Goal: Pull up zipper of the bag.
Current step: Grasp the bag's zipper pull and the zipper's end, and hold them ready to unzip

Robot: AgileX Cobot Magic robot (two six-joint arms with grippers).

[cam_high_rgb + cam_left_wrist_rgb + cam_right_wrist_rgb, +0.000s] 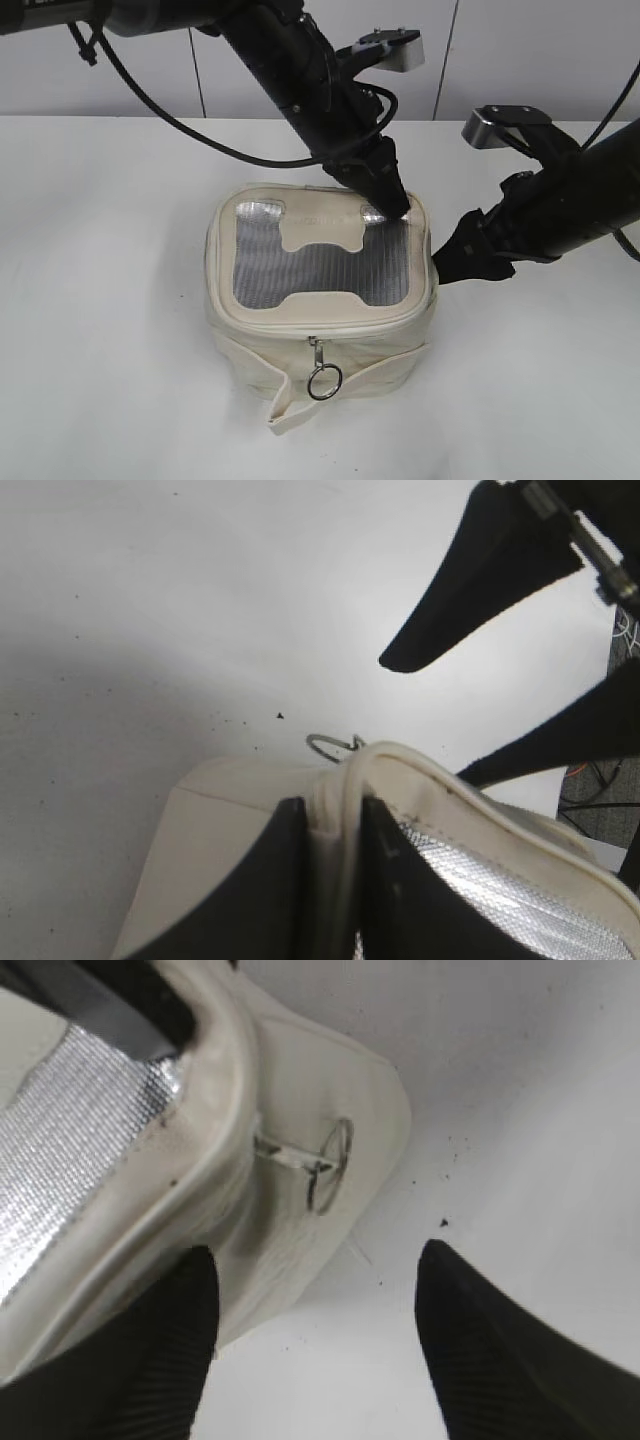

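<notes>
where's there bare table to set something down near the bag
Bare table lies left of the bag, and in front of it. Crowded: the left gripper pinches the bag's back rim, the right gripper hovers open at its right side.

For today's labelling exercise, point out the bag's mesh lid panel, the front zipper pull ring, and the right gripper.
mesh lid panel (300, 275): exterior view, panel centre.
front zipper pull ring (324, 382): exterior view, ring's rim.
right gripper (315, 1345): right wrist view, midway between fingertips.
</notes>
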